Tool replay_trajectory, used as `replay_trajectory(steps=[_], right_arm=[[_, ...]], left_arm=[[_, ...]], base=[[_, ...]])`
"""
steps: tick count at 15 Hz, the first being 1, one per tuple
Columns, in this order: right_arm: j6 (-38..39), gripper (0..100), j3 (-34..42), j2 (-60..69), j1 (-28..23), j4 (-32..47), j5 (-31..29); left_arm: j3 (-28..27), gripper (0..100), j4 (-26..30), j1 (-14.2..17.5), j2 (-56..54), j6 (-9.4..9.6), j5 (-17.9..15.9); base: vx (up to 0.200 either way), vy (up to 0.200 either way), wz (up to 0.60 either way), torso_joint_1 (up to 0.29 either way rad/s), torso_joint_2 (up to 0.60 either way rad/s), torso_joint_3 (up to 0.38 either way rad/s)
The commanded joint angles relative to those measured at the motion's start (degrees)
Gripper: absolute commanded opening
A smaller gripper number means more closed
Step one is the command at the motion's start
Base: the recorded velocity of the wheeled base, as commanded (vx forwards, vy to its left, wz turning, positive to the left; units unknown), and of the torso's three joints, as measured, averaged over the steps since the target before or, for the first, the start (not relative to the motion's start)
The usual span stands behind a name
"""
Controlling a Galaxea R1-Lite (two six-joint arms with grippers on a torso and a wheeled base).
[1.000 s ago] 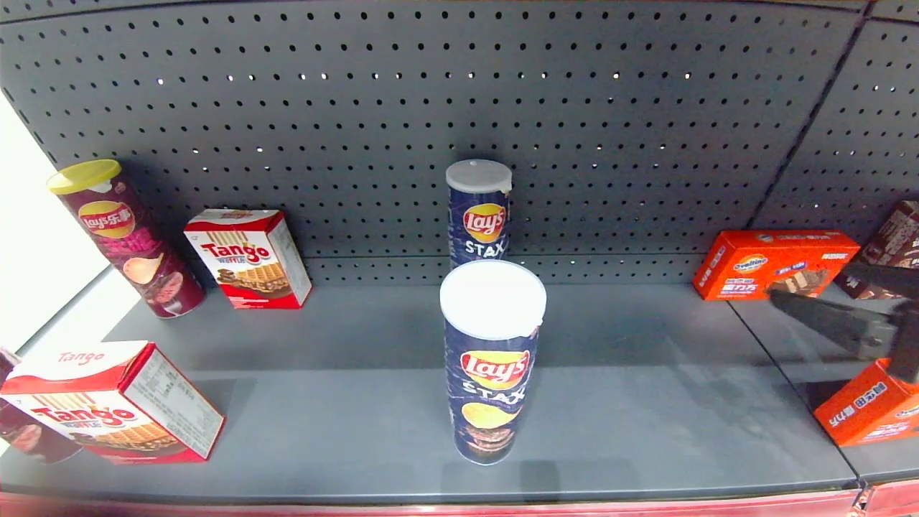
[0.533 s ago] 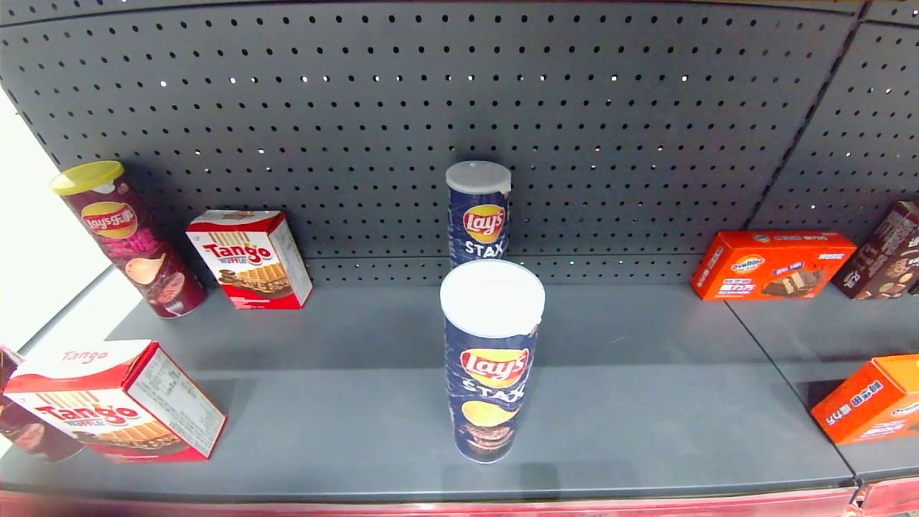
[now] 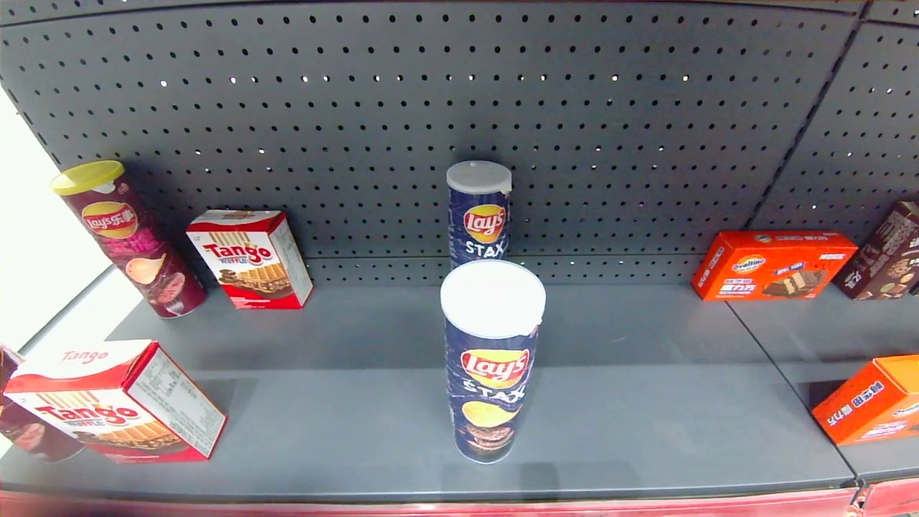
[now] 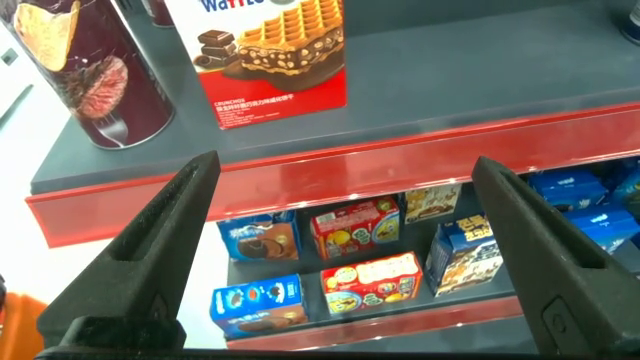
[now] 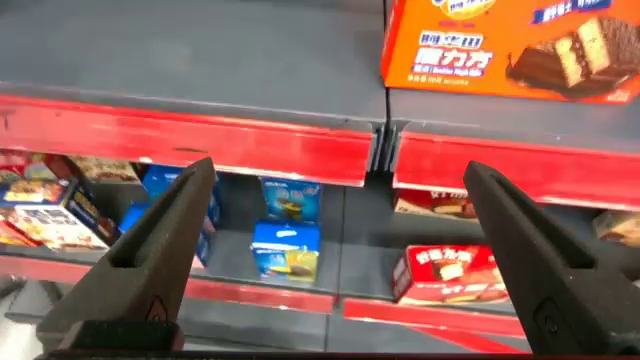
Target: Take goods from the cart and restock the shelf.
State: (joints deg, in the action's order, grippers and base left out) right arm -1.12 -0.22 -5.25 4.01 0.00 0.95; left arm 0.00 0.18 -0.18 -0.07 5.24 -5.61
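a grey metal shelf [image 3: 646, 402] with a perforated back panel [image 3: 431, 86], seen from above in the head view. at its centre two tall blue chip cans stand upright, one behind the other and apart: the front can [image 3: 492, 373] near the shelf's front, the rear can [image 3: 478, 215] close to the back panel. on the robot's left a maroon can [image 3: 126, 240] with a yellow lid stands at the back just beside a red and white rear wafer box [image 3: 248, 258]; a front wafer box [image 3: 115, 402] stands near the edge. on the right a rear orange box [image 3: 772, 264] sits at the back just beside a dark brown box [image 3: 887, 262], and a front orange box [image 3: 865, 402] lies nearer the edge. the left fingers [image 4: 150, 250] are spread wide and hold nothing, out in front of the shelf's red front edge [image 4: 350, 165], near the front wafer box. the right fingers [image 5: 140, 260] are also wide and empty, before the red edge near the front orange box. between each pair a lower shelf [image 4: 380, 315] of small snack boxes shows
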Motion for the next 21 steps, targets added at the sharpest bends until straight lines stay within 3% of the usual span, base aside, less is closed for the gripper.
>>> replay_trajectory(steps=[1,4,5,6,9,11,21], right_arm=[[0.77,100,0.22,0.16,0.03,-0.18,-0.6],[0.77,100,0.22,0.16,-0.14,-0.18,-0.6],[0.77,100,0.22,1.74,-4.63,-0.09,-0.6],[0.95,100,0.22,3.14,-5.24,-0.18,-0.6],[0.95,100,0.22,4.81,-4.1,-0.26,-0.69],[0.95,100,0.22,4.81,-4.1,-0.26,-0.69],[1.3,100,0.22,4.81,-4.1,-0.26,-0.42]], left_arm=[[0.0,100,0.08,0.01,0.07,-0.06,0.07],[0.0,100,0.08,0.01,0.07,-0.14,-0.11],[0.0,100,-0.01,0.01,0.07,-0.06,-0.11],[0.0,100,-0.01,0.01,0.07,-0.06,-0.11],[0.0,100,0.08,0.01,0.07,-0.06,-0.02],[0.0,100,-0.01,0.09,0.07,-2.17,0.33],[0.0,100,-0.01,0.09,0.07,-2.52,0.33]], base=[[0.0,0.0,0.0,0.0,0.0,0.0],[0.0,0.0,0.0,0.0,0.0,0.0],[0.0,0.0,0.0,0.0,0.0,0.0],[0.0,0.0,0.0,0.0,0.0,0.0],[0.0,0.0,0.0,0.0,0.0,0.0],[0.0,0.0,0.0,0.0,0.0,0.0],[-0.02,0.0,0.0,0.0,0.0,0.0]])
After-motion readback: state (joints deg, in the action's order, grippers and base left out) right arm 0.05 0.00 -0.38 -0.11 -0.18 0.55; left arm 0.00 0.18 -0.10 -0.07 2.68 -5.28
